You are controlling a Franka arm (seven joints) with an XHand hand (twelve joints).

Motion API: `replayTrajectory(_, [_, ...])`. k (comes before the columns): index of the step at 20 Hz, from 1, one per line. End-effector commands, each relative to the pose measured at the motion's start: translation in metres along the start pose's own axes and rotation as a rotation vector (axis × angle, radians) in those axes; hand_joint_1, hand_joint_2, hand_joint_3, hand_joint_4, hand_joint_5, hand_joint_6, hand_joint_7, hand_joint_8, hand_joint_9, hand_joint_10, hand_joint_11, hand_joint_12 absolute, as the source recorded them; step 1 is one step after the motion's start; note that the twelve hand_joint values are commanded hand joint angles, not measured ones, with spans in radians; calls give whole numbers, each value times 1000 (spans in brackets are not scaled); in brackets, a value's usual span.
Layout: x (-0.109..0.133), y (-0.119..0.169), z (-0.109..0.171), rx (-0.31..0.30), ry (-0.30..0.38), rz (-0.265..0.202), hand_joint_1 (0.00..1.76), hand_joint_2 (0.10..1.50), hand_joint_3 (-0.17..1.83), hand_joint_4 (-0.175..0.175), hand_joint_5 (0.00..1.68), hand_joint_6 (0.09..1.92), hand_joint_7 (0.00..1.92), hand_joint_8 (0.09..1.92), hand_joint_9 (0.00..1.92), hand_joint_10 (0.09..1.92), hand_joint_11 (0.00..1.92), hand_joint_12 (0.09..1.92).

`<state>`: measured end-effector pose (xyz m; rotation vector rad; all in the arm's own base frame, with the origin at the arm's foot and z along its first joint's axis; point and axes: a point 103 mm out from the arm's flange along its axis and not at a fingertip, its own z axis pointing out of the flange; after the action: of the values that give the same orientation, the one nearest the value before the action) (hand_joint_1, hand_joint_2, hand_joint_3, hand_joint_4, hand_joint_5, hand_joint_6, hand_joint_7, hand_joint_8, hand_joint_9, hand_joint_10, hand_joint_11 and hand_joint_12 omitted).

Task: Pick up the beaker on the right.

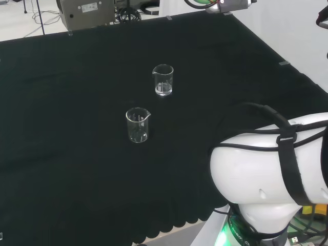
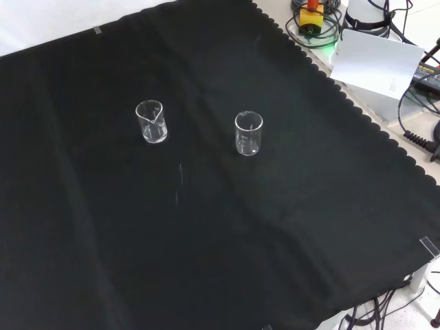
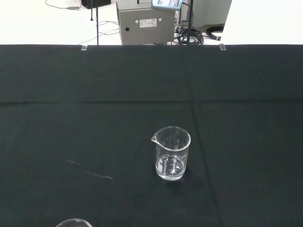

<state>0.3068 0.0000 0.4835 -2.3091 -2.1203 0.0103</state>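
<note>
Head view takes in the bench [image 1: 61, 154] first, spread with black cloth from edge to edge, and then the arm's white link [image 1: 266, 169] bulking at the lower right, drawn back from the working area. Taking that white link as the landmark, two clear glass beakers stand upright on the cloth up and to the left of it, well apart from it and apart from each other. The far beaker [image 1: 163, 80] sits higher in this view and more to the right; the near beaker [image 1: 138, 125] stands below and to the left of it, closer to the camera. By this view the far beaker is the one on the right, so I judge it to be the task's thing. In the front view the pair stand side by side, the far beaker [image 2: 151, 122] on the left and the near beaker [image 2: 248, 133] on the right, the latter closer to the arm's side of the bench. Both seem set out in the open, with bare cloth all round, probably so fingers can close about either one without knocking the other. As for the hand, I cannot tell how its fingers stand or whether it holds anything.
</note>
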Motion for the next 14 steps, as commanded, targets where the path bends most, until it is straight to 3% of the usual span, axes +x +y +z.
replayTrajectory(1, [1,1,0,-8,-10,0,139,1097,455,-34,279,138,47,535,135,660,14,1294])
replayTrajectory(4, [1,2,0,-6,-11,-1,14,1219,391,-28,275,87,4,485,88,640,1,1244])
replayTrajectory(9, [-4,5,0,-2,-10,5,0,1236,376,-27,276,87,0,479,83,638,0,1238])
replayTrajectory(14, [-17,15,11,11,-9,40,10,1239,347,-25,284,87,57,514,160,663,0,1251])
